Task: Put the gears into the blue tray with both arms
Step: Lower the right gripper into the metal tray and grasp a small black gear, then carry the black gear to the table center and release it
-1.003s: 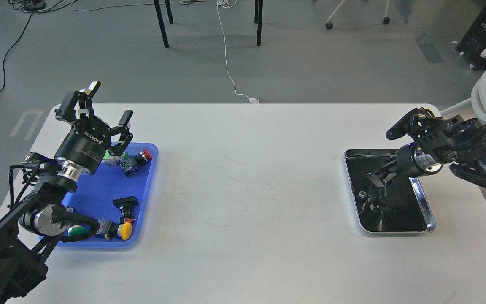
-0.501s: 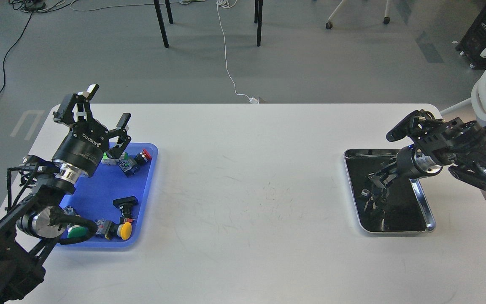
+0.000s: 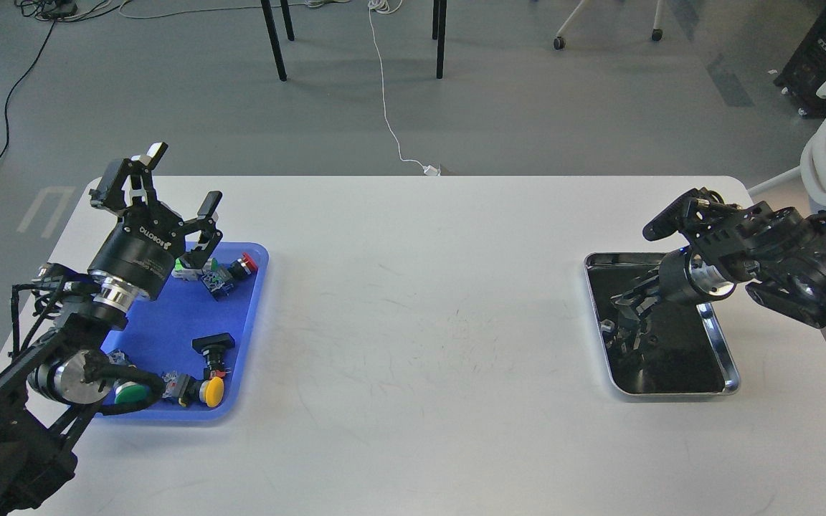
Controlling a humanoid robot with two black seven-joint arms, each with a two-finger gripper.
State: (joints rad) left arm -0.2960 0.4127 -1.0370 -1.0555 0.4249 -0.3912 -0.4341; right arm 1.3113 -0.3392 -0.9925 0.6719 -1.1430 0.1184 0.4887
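fingers [image 3: 206,204] splayed on left gripper [image 3: 175,180], glossy rounded blue tray [image 3: 169,322] beneath

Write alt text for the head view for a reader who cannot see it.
On a white table, the right gripper reaches down into a black-lined metal tray at the right; whether it holds anything cannot be told. At the left, the left gripper hangs open above a blue tray holding coloured push-buttons.
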